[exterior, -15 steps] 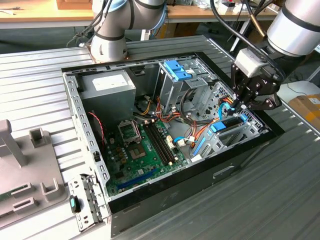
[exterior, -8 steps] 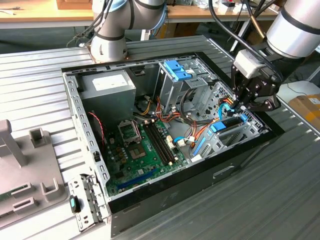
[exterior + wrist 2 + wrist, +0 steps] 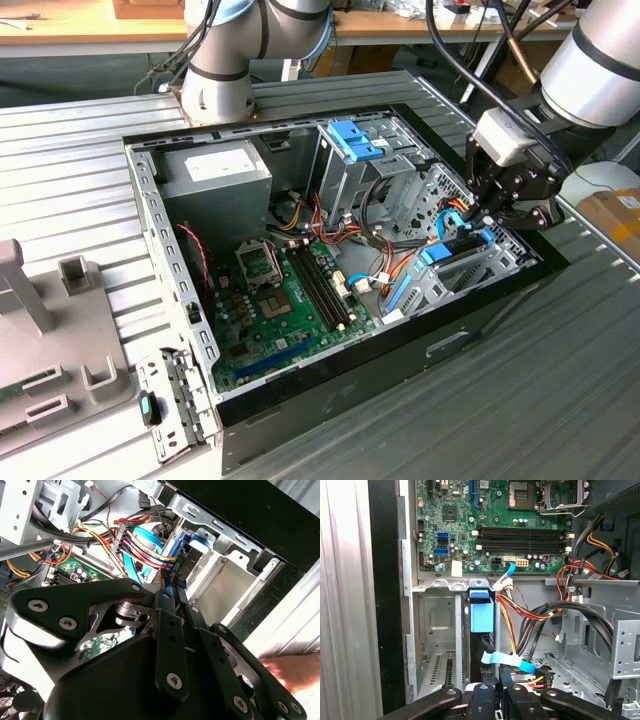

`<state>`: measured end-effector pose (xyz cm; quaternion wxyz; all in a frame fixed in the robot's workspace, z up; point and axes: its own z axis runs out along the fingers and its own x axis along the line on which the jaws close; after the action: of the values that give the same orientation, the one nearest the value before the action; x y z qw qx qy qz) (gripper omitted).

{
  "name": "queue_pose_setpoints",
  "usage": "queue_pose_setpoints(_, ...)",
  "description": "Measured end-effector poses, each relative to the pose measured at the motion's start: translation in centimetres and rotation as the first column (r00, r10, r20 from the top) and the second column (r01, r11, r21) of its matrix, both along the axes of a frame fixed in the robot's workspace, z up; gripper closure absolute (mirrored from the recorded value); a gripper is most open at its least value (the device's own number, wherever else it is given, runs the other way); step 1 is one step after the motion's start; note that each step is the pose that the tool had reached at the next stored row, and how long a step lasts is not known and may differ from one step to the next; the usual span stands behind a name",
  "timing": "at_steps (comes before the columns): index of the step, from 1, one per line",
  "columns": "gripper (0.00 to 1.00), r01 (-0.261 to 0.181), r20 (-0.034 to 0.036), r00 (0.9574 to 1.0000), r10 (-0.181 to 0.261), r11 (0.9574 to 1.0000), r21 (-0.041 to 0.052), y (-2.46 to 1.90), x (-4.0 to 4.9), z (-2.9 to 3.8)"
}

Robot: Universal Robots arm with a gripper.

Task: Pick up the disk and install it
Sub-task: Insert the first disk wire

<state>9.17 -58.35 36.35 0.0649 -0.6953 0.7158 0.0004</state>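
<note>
Gripper (image 3: pixel 488 220) pressed together by black cable connector at end of disk (image 3: pixel 482 613), which stands on edge in bay (image 3: pixel 437 630); whether anything is pinched can't be told. Judged heavy, rigid, shock-sensitive, smooth-sided; best held across flat faces, squarely.

Green motherboard (image 3: pixel 283 305), black gripper (image 3: pixel 490 220), disk bracket (image 3: pixel 482 615) apparently light blue

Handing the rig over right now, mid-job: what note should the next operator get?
End effector: shut, low over the drive bay at the exterior view's right end of the open case; whether it pinches anything cannot be told.
Disk: on edge in that bay, light blue bracket showing, just ahead of the end effector.
Done: disk lifted and entered into the bay.
Left: full seating unconfirmed.
Note: a person's hand beside the case.
</note>
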Motion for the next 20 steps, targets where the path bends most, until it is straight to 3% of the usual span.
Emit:
queue_pose_setpoints(1,0.84,0.000,0.0001,1.0000,0.000,1.0000,0.0028,-0.01,0.00,-0.01)
queue_pose_setpoints(3,0.84,0.000,0.0009,1.0000,0.000,0.9998,0.0183,-0.05,-0.01,-0.06)
queue_pose_setpoints(7,0.84,0.000,0.0033,1.0000,0.000,0.9998,0.0192,-0.61,-0.03,-0.18)
queue_pose_setpoints(12,0.84,-0.001,0.0115,0.9999,0.001,0.9997,0.0230,-0.70,-0.34,-0.39)
queue_pose_setpoints(20,0.84,-0.002,0.0129,0.9999,0.001,0.9997,0.0235,-0.70,-0.38,-0.52)
